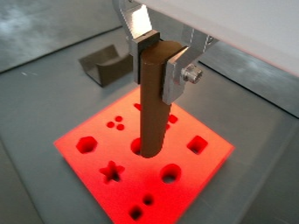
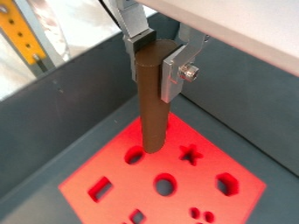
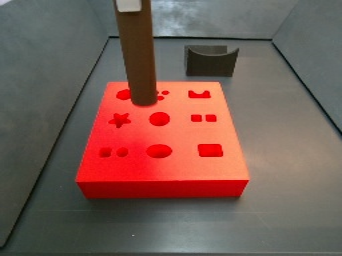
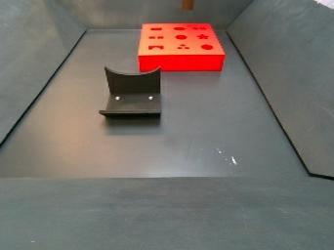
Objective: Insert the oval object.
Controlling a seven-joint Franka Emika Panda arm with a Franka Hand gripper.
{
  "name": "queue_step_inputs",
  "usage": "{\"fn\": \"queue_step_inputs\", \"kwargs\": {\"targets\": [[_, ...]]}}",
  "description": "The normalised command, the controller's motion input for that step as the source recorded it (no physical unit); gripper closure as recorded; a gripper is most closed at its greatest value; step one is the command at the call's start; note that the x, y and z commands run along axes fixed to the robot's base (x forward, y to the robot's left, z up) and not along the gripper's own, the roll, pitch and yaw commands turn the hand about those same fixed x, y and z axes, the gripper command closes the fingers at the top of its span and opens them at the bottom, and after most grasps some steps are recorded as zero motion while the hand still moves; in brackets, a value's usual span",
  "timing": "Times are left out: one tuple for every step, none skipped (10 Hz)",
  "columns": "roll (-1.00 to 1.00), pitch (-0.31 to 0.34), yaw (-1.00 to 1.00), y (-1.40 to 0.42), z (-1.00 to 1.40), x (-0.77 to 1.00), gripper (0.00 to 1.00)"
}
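My gripper (image 1: pixel 158 57) is shut on the top of the oval object (image 1: pixel 152 105), a long brown peg that hangs upright. It shows the same way in the other wrist view, gripper (image 2: pixel 158 59) and peg (image 2: pixel 152 101). The peg's lower end is over the red block (image 1: pixel 82 166), close to a hole beside the star hole (image 1: pixel 114 171). In a side view the peg (image 3: pixel 134 55) stands over the back left hole of the red block (image 3: pixel 160 175), and I cannot tell whether it touches. In a side view only a small brown tip (image 4: pixel 189 4) shows above the block (image 4: pixel 183 61).
The dark grey U-shaped holder (image 3: pixel 210 60) stands on the floor beyond the block and shows too in a side view (image 4: pixel 131 93) and a wrist view (image 1: pixel 105 66). Grey walls (image 4: pixel 33 88) enclose the floor. The block has several differently shaped holes.
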Motion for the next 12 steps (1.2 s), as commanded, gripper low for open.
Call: {"fn": "queue_step_inputs", "kwargs": {"targets": [[0.00, -0.004, 0.00, 0.00, -0.01, 0.00, 1.00], [-0.07, -0.039, -0.03, -0.09, -0.07, 0.45, 1.00], [0.00, 0.003, 0.00, -0.25, -0.05, 0.79, 1.00], [0.05, 0.049, 0.00, -0.24, -0.01, 0.36, 1.00], [0.00, 0.007, 0.00, -0.06, 0.00, 0.06, 1.00], [0.06, 0.000, 0.07, -0.06, 0.00, 0.00, 1.00], [0.28, 0.000, 0.00, -0.23, -0.27, 0.27, 1.00], [0.49, 0.000, 0.00, -0.15, -0.31, 0.30, 1.00], [0.50, 0.026, 0.00, -0.14, -0.12, 0.13, 1.00], [0.25, 0.034, 0.00, -0.14, -0.12, 0.00, 1.00], [0.00, 0.000, 0.00, 0.00, -0.05, 0.00, 1.00], [0.00, 0.000, 0.00, 0.00, -0.14, 0.00, 1.00]]}}
